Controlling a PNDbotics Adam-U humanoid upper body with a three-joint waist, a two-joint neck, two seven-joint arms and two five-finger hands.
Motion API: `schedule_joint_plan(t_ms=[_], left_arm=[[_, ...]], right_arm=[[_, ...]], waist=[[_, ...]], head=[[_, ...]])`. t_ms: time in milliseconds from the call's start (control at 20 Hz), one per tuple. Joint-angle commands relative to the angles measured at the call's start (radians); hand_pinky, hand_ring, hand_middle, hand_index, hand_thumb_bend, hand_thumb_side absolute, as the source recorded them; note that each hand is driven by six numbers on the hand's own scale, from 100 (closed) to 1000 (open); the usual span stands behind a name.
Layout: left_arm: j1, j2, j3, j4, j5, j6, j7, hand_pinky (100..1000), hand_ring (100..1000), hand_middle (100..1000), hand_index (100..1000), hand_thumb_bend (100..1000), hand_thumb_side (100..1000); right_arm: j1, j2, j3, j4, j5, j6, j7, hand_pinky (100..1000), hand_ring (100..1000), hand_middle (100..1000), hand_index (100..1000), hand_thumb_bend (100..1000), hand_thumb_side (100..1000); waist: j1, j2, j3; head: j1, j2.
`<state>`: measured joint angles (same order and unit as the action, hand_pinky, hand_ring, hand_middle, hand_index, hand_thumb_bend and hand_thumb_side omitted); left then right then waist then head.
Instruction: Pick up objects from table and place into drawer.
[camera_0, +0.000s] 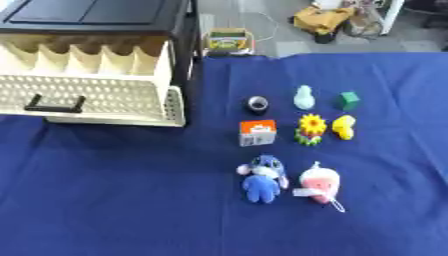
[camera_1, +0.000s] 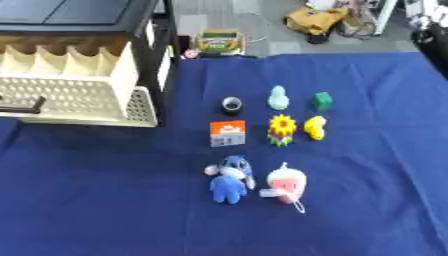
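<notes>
While frame edges crop it, drawer (camera_0: 96, 100) stands open

No part of robot body in left eye view; a bit of it shows at top right in right eye view.

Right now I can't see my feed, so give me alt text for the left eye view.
Eight small things lie on a blue cloth to the right of an open cream drawer: tape roll, pale bottle, green block, orange box, sunflower toy, yellow duck, blue plush and pink plush. No robot hand shows.
</notes>
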<state>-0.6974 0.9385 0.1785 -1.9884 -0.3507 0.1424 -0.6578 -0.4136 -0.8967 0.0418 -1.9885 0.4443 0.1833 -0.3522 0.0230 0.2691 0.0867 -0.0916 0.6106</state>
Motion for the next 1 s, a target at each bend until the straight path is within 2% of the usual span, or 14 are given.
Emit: schedule_joint_plan(t_ms=[50,200,350,650,750,800,850,900,1000], left_arm=[[-0.026,0.016,0.035,-0.012,-0.037,0.044,0.047,100,100,100,846,523,785],[-0.039,0.002,0.056,-0.012,-0.078,0.087,0.09,100,100,100,803,539,765],[-0.045,-0.021,0.064,-0.012,-0.121,0.13,0.133,100,100,100,800,546,755],[-0.06,-0.094,0.038,-0.012,-0.2,0.211,0.214,100,100,100,796,536,755],[-0.073,-0.123,0.028,-0.012,-0.216,0.237,0.241,100,100,100,794,537,753],[-0.071,-0.135,0.016,-0.012,-0.216,0.249,0.295,100,100,100,792,537,753],[-0.058,-0.144,-0.011,-0.012,-0.202,0.261,0.402,100,100,100,790,537,753],[-0.04,-0.149,-0.048,-0.012,-0.175,0.272,0.527,100,100,100,787,534,756],[-0.013,-0.152,-0.109,-0.012,-0.114,0.288,0.708,100,100,100,785,531,759]], right_arm=[[-0.015,-0.097,0.04,-0.011,0.051,0.019,0.045,731,765,740,845,349,1000],[-0.017,-0.147,0.084,-0.011,0.094,0.024,0.088,738,775,754,845,376,1000],[-0.017,-0.182,0.12,-0.011,0.121,0.031,0.131,745,784,768,853,407,1000],[-0.016,-0.233,0.182,-0.011,0.12,0.035,0.211,761,799,781,864,468,1000],[-0.021,-0.242,0.204,-0.011,0.114,0.03,0.238,765,801,775,882,548,992],[-0.032,-0.243,0.209,-0.011,0.112,0.025,0.291,769,802,772,883,559,969],[-0.053,-0.239,0.203,-0.011,0.111,0.017,0.375,770,801,769,885,568,953],[-0.073,-0.233,0.197,-0.011,0.107,0.008,0.453,772,800,757,885,605,893],[-0.097,-0.225,0.193,-0.011,0.082,0.0,0.563,770,800,750,890,649,813]], waist=[[-0.001,-0.023,-0.002],[-0.003,-0.027,-0.004],[-0.005,-0.028,-0.009],[-0.007,-0.031,-0.011],[-0.009,-0.031,-0.012],[-0.009,-0.031,-0.013],[-0.009,-0.031,-0.016],[-0.008,-0.031,-0.019],[-0.008,-0.031,-0.023]], head=[[-0.001,0.005],[0.003,0.006],[0.006,0.005],[0.008,0.005],[0.006,0.004],[0.006,0.003],[0.008,0.002],[0.01,0.002],[0.013,0.001]])
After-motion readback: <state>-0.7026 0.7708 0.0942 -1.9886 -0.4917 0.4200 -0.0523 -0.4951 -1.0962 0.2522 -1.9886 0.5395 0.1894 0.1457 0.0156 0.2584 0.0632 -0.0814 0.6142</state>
